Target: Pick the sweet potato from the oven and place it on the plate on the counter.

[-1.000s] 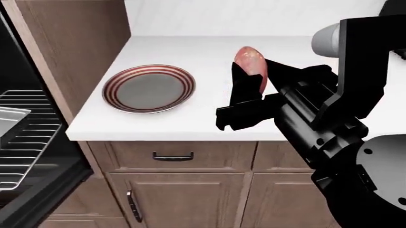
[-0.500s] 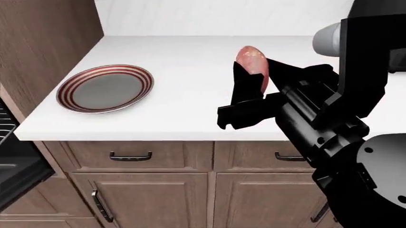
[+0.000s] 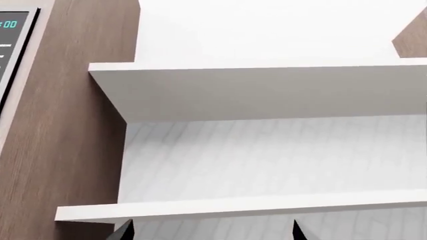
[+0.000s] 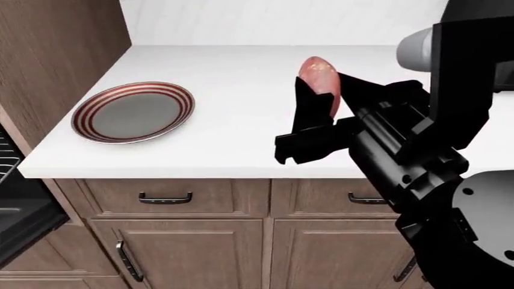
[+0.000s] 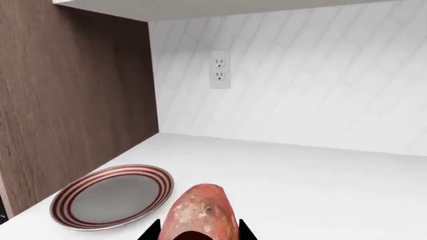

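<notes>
My right gripper (image 4: 321,99) is shut on the reddish-pink sweet potato (image 4: 319,77) and holds it upright above the white counter (image 4: 241,102), to the right of the plate. The sweet potato also shows in the right wrist view (image 5: 201,212), between the two dark fingertips. The round plate (image 4: 133,112) with red and white rings sits on the counter's left part, also seen in the right wrist view (image 5: 113,195). A sliver of the dark oven (image 4: 12,198) shows at the left edge. My left gripper (image 3: 210,232) shows only two wide-apart fingertips, facing white shelves.
A tall brown wooden panel (image 4: 56,60) stands left of the counter. Brown drawers and cabinet doors with dark handles (image 4: 165,197) lie below it. A white tiled wall with an outlet (image 5: 219,70) backs the counter. White shelves (image 3: 267,90) fill the left wrist view.
Between one second and half a second ago the head view swung right, so the plate and the oven slid left. Since then nothing has moved; my right gripper keeps the sweet potato.
</notes>
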